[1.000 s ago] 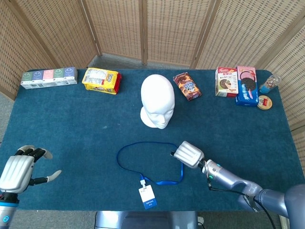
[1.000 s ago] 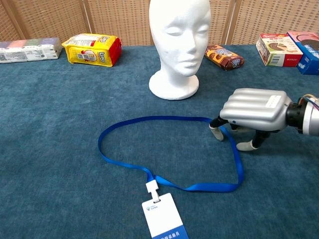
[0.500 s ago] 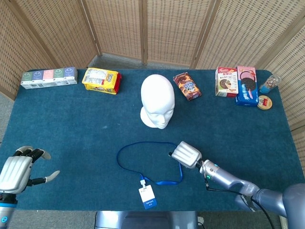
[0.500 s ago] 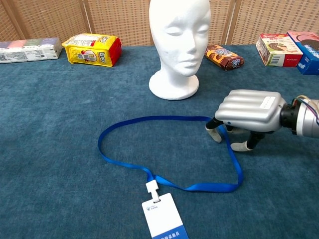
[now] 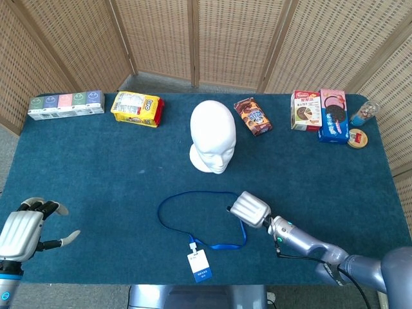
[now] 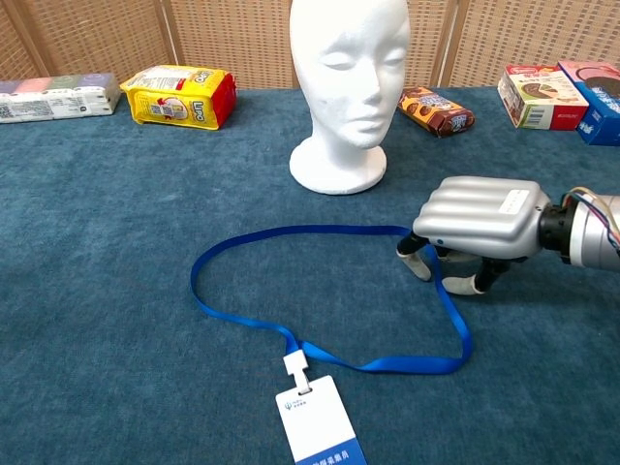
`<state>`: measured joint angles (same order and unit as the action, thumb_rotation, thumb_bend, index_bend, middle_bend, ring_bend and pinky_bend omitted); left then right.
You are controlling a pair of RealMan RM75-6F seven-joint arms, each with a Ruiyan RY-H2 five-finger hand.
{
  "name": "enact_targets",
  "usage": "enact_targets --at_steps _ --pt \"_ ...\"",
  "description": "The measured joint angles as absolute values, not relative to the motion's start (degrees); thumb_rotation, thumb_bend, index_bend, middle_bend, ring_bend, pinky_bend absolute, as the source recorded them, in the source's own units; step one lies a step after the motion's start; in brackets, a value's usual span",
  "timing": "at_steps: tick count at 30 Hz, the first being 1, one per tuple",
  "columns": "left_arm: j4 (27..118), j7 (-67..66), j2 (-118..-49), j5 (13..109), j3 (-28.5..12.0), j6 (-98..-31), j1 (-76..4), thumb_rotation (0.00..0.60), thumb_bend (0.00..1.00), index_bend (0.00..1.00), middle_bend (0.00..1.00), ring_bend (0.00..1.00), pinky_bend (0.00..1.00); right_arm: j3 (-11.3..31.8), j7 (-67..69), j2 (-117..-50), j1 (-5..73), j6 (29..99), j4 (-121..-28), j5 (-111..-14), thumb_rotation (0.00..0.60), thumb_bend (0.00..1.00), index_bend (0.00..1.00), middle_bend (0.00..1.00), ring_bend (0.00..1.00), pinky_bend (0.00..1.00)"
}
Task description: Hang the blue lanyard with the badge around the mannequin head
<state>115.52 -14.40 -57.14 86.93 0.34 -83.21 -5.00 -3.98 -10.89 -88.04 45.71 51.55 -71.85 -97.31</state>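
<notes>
Right hand over the lanyard's far bend, mannequin head beyond it

The right hand (image 6: 477,221) hangs palm-down over the blue table cloth (image 6: 107,320), its fingertips (image 6: 418,267) curled down onto the strap of the blue lanyard (image 6: 242,317); whether they pinch it cannot be told. From the hand the strap loops away toward the left and back to the badge (image 6: 319,420), which lies flat well below and left of the hand. The white mannequin head (image 6: 347,87) stands upright beyond the hand, up and to the left. A brown snack packet (image 6: 438,109) lies further back, boxes (image 6: 560,93) back to the right, a yellow bag (image 6: 180,97) far left.
</notes>
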Motion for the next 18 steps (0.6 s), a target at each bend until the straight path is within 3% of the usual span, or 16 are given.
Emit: enact_targets --at_steps 18 --pt "114.8 -14.7 -57.2 87.7 0.3 -82.2 -5.8 0.32 0.14 0.44 0.47 0.39 0.23 -2.9 -11.5 -88.5 45.8 50.7 -73.3 -95.1 0.6 0.45 0.54 1.0 1.0 1.0"
